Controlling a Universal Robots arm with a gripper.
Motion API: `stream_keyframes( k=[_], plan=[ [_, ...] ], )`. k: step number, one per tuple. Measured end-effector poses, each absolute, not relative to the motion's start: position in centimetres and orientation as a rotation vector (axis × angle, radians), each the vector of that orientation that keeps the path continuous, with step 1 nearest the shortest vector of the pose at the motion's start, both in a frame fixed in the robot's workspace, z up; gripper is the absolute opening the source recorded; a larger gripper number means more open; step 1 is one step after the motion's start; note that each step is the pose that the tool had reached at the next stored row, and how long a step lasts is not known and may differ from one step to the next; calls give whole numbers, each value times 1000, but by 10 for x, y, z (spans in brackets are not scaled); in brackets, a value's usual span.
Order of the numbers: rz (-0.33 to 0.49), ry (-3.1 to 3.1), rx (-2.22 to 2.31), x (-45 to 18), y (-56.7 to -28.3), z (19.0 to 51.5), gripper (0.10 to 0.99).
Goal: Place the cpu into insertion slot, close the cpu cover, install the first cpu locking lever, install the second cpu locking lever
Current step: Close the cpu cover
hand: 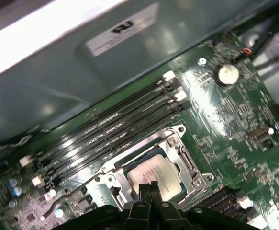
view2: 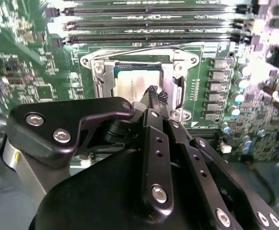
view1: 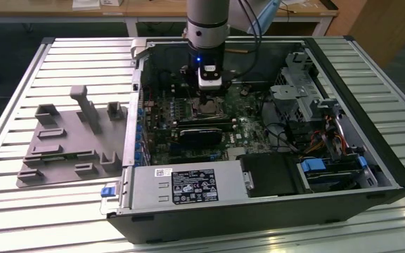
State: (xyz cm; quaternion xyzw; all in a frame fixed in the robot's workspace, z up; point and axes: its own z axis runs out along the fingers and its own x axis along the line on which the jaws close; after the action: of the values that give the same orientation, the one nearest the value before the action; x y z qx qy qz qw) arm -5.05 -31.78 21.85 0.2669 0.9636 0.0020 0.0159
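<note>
The gripper (hand: 149, 188) is pinched closed, holding nothing, just above the cpu (hand: 154, 172). The cpu lies in the insertion slot (view1: 206, 109), at 12 o'clock from the black block (view1: 201, 136). It looks light, stiff and easy to hurt; hold its edges.

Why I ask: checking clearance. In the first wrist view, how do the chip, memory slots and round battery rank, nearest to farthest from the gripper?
1. Chip: right at the tips of the gripper.
2. Memory slots: long rows just past the chip.
3. Round battery: well beyond the slots' end.
</note>
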Motion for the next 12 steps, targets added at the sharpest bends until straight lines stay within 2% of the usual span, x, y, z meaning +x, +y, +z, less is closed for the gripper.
stream_keyframes(
  k=[12],
  plan=[
    [24, 3072, 499, -50, -318, 216, 106]
  ],
)
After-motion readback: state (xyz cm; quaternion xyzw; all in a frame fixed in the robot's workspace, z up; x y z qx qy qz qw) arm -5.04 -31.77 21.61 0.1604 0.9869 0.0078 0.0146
